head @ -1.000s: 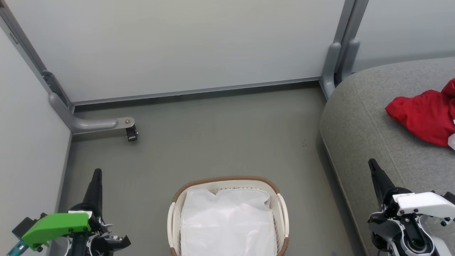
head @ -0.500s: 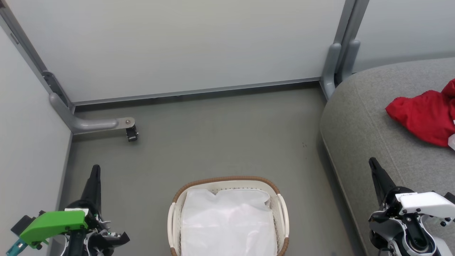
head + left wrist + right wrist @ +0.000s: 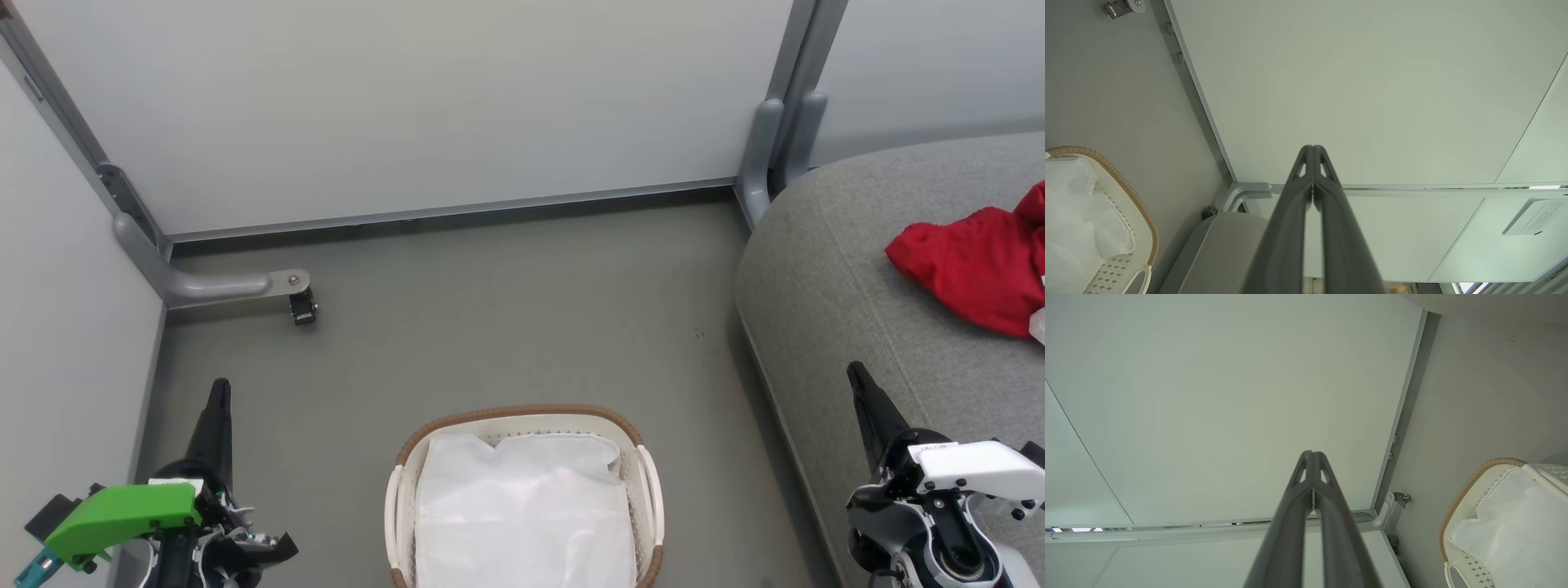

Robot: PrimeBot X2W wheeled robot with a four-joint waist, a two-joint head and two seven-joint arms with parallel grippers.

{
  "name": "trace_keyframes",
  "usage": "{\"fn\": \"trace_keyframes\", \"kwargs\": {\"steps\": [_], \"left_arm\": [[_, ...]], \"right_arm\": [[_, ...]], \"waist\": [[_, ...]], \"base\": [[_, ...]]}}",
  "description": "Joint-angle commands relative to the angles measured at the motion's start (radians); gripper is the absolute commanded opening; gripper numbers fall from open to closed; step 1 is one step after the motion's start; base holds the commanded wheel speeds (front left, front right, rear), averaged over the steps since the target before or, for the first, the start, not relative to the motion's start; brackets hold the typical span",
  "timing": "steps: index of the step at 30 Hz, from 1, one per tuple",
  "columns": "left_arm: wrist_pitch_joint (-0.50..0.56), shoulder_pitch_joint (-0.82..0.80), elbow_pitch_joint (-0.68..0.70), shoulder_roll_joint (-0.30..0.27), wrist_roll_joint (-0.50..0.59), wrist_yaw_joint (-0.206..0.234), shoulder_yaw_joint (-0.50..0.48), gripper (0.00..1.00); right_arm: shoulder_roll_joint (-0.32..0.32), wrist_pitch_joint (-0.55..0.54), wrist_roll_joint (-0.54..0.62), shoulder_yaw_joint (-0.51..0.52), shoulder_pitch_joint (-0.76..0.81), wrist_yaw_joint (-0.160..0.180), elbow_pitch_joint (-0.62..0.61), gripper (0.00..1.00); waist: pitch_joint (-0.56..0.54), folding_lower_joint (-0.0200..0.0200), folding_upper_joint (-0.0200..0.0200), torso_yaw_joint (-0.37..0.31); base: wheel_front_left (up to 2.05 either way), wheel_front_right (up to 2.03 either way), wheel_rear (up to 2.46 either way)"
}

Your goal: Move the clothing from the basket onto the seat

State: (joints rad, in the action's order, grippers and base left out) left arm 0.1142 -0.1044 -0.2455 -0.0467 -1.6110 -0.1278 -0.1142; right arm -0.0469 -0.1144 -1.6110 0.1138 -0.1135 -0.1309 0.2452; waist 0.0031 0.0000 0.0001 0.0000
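My left tool [image 3: 220, 387] and right tool [image 3: 856, 373] are pressed together, empty. The red clothing [image 3: 971, 265] lies on the seat [image 3: 824, 269]. In the basket [image 3: 522, 411] I see a white liner [image 3: 522, 506], which I might grab by mistake.

A mock-up room in a robotics test bay, not a lived-in home: pale partition panels [image 3: 408, 106] set in grey metal frames [image 3: 785, 90], one on a castor foot [image 3: 302, 309], wall off a bare grey floor [image 3: 506, 327]. A grey upholstered seat [image 3: 833, 294] and a laundry basket [image 3: 522, 412] supply the domestic touches.
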Motion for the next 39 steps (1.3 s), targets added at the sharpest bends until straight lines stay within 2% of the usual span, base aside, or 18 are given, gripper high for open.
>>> {"fn": "trace_keyframes", "kwargs": {"steps": [1,39], "left_arm": [[0.003,-0.01,0.002,-0.007,-0.004,-0.007,-0.002,0.0],[0.003,-0.009,0.002,-0.007,-0.004,-0.007,-0.002,0.0]], "right_arm": [[-0.006,-0.003,-0.004,0.002,0.01,0.0,-0.004,0.0],[-0.006,-0.003,-0.004,0.002,0.01,0.0,-0.004,0.0]], "waist": [[0.0,0.0,-0.0001,0.0],[0.0,0.0,-0.0001,0.0]], "base": [[0.0,0.0,0.0],[0.0,0.0,0.0]]}}
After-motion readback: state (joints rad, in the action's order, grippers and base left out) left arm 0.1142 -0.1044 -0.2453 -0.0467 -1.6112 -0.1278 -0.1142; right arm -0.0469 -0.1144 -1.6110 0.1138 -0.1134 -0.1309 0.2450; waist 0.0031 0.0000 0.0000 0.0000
